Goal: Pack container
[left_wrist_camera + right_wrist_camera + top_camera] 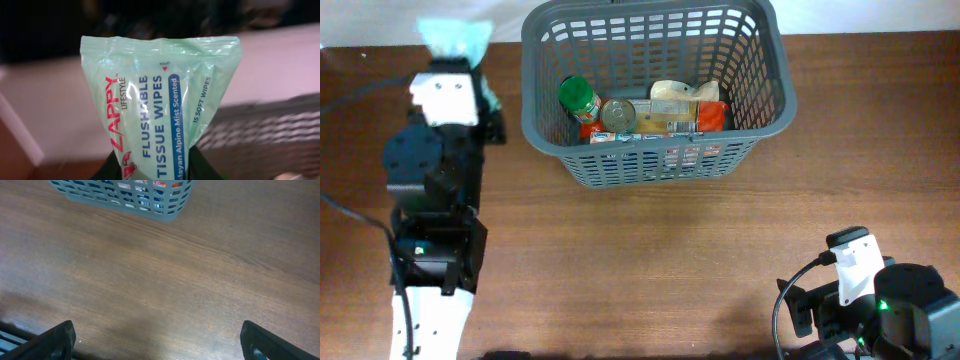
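Observation:
The grey slotted basket (pixel 650 60) stands at the back middle of the table. It holds a green-lidded jar (pixel 578 98), a tin can (pixel 618 115) and some packets (pixel 680 110). My left gripper (pixel 159 167) is shut on a mint-green pack of flushable tissue wipes (pixel 160 95), held up to the left of the basket; the pack also shows in the overhead view (pixel 455 40). My right gripper (pixel 160 340) is open and empty, high over the wood near the front right. The basket's near corner shows in the right wrist view (pixel 125 195).
The brown wooden table (pixel 650 260) spreads between the basket and the arms. The left arm's body (pixel 435 200) lies along the left side. The right arm's base (pixel 880 300) sits at the front right corner.

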`<state>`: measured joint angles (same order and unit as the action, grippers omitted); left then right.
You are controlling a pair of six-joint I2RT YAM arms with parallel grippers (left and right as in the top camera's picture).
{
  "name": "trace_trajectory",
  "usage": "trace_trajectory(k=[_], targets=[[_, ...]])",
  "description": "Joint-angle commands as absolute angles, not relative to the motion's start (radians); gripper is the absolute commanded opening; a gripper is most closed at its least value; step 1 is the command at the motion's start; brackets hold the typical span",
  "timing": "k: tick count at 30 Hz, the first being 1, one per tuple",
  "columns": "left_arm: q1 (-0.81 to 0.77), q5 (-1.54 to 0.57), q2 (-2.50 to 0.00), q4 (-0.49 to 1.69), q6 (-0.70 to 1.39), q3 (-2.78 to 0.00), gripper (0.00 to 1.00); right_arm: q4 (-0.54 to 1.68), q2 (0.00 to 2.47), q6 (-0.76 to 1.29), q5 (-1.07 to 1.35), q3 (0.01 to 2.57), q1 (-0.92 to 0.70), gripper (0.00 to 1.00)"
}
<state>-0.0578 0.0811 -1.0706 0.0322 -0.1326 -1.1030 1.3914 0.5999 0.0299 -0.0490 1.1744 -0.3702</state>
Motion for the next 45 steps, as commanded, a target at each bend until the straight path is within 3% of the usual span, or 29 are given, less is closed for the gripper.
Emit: trace_trajectory(k=[1, 8, 18, 19, 20, 21, 30, 34, 45], targets=[[-0.165, 0.022, -1.135, 0.014, -0.189, -1.186, 0.02, 1.388, 0.596, 0.042, -0.061, 1.184, -0.379, 0.99], [-0.346, 0.044, -1.348, -0.115, -0.086, -1.258, 0.02, 1.388, 0.596, 0.042, -0.061, 1.184, -0.379, 0.99], [-0.478, 0.083, -1.623, -0.150, 0.068, -1.343, 0.02, 1.388, 0.596, 0.042, -0.061, 1.184, -0.379, 0.99], [-0.490, 0.118, -1.628, -0.158, 0.068, -1.346, 0.21, 1.388, 0.596, 0.042, -0.061, 1.184, -0.379, 0.99], [-0.492, 0.129, -1.628, -0.168, 0.068, -1.346, 0.50, 1.388, 0.596, 0.042, -0.061, 1.184, -0.379, 0.99], [-0.493, 0.131, -1.626, -0.185, 0.067, -1.346, 0.99, 1.388, 0.596, 0.042, -0.061, 1.184, -0.379, 0.99], [-0.496, 0.130, -1.516, -0.134, -0.047, -1.372, 0.99, 1.388, 0.596, 0.042, -0.061, 1.184, -0.379, 0.99], [-0.516, 0.141, -1.382, 0.084, -0.133, -1.372, 0.99, 1.388, 0.596, 0.042, -0.061, 1.184, -0.379, 0.99], [-0.530, 0.135, -0.982, 0.664, -0.091, -1.372, 0.99, 1.388, 0.596, 0.042, -0.061, 1.184, -0.379, 0.99]])
